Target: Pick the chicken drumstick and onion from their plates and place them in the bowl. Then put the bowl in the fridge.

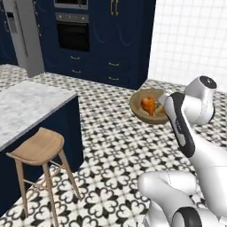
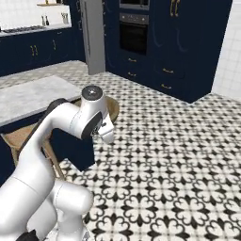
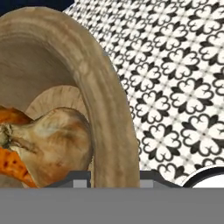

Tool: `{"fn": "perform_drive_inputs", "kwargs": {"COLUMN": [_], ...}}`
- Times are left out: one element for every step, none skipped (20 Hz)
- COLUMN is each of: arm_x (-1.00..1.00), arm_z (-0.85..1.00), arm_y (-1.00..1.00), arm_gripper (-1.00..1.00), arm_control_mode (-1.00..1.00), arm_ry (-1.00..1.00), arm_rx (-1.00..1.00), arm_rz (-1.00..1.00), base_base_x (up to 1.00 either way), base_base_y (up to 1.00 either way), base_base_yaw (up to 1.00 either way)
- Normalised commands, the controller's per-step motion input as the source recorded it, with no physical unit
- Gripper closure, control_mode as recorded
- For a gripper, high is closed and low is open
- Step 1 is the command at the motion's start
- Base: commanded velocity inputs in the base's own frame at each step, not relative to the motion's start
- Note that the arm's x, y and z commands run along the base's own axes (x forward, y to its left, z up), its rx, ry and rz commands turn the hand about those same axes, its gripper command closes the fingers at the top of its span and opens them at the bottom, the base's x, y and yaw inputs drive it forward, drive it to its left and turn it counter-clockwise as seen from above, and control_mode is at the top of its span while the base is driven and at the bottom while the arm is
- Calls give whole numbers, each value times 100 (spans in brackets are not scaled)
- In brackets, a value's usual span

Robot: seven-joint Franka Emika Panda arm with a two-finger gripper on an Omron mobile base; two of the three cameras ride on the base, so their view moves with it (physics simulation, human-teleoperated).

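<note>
**Q:** Which step is shown, and what is called for next?

**A:** The bowl-to-fridge step is judged to be in hand. The wooden bowl (image 1: 142, 106) is seen held clear of the floor by the gripper (image 3: 114, 177), whose fingers are closed on the bowl's rim, one on each side of the wall. Inside, the chicken drumstick (image 1: 148, 104) is seen lying against the onion (image 3: 52, 140), so loading is taken as done. The fridge (image 1: 22, 31) stands at the far left, well apart from the bowl; a carry toward it is called for, with the bowl kept level so that nothing rolls out. Whether its door is open cannot be told.

**Q:** How are the surface and room laid out?

**A:** From left to right: a wooden stool (image 1: 37, 150) beside the marble-topped island (image 1: 26, 106), navy cabinets (image 1: 111, 44) with a built-in oven (image 1: 73, 31), then a white tiled wall (image 1: 190, 40). A black-and-white patterned floor (image 1: 111, 146) is spread throughout.
</note>
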Motion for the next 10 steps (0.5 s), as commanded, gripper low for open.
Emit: {"fn": "perform_drive_inputs", "kwargs": {"arm_x": [0,0,0,0,0,0,0,0,0,0], "arm_z": [0,0,0,0,0,0,0,0,0,0], "arm_y": [0,0,0,0,0,0,0,0,0,0], "arm_gripper": [100,100,100,100,100,100,100,100,100,100], "arm_control_mode": [100,100,100,100,100,100,100,100,100,100], "arm_ry": [0,0,0,0,0,0,0,0,0,0], "arm_rx": [0,0,0,0,0,0,0,0,0,0], "arm_rz": [0,0,0,0,0,0,0,0,0,0], "base_base_x": [100,100,100,100,100,100,100,100,100,100], "base_base_y": [-36,-22,-3,0,0,0,-10,0,0,-9], "base_base_yaw": [-27,-11,-6,-5,-5,-4,0,0,0,0]}}
